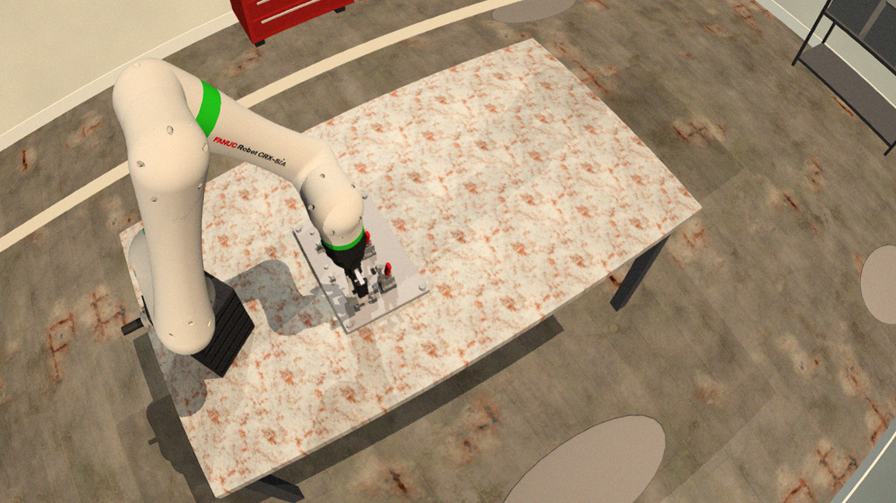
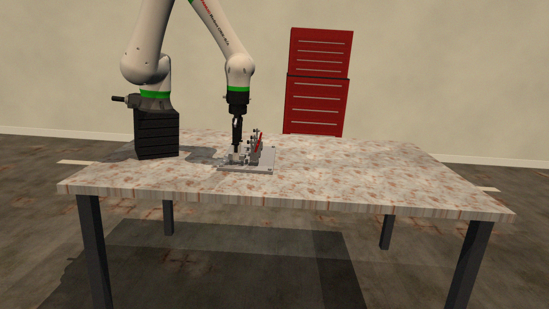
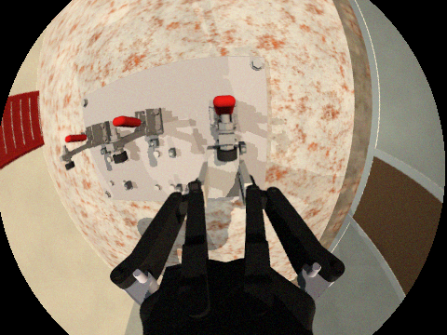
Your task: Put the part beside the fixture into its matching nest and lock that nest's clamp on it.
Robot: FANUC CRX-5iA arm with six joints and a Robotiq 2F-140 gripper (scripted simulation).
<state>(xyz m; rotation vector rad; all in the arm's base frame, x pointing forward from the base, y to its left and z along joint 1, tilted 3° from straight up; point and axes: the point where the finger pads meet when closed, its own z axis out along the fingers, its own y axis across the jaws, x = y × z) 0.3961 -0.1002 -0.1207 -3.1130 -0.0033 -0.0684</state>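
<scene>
The grey fixture plate (image 1: pixel 366 273) lies on the table near my arm's base and carries three toggle clamps with red handles. My gripper (image 3: pixel 223 169) points straight down, low over the plate's near edge, and is shut on the part (image 3: pixel 225 182), a pale block mostly hidden by the fingers. It is in line with the right-hand clamp (image 3: pixel 223 130), whose red handle (image 3: pixel 223 103) stands up. The two other clamps (image 3: pixel 118 130) lie to the left in the wrist view. In the side view my gripper (image 2: pixel 235 147) reaches down to the plate (image 2: pixel 248 163), beside an upright red handle (image 2: pixel 259 140).
The arm's black pedestal (image 2: pixel 156 132) stands on the table to the left of the plate. A red tool cabinet (image 2: pixel 316 82) stands behind the table by the wall. A dark shelf rack (image 1: pixel 880 60) stands off at the far right.
</scene>
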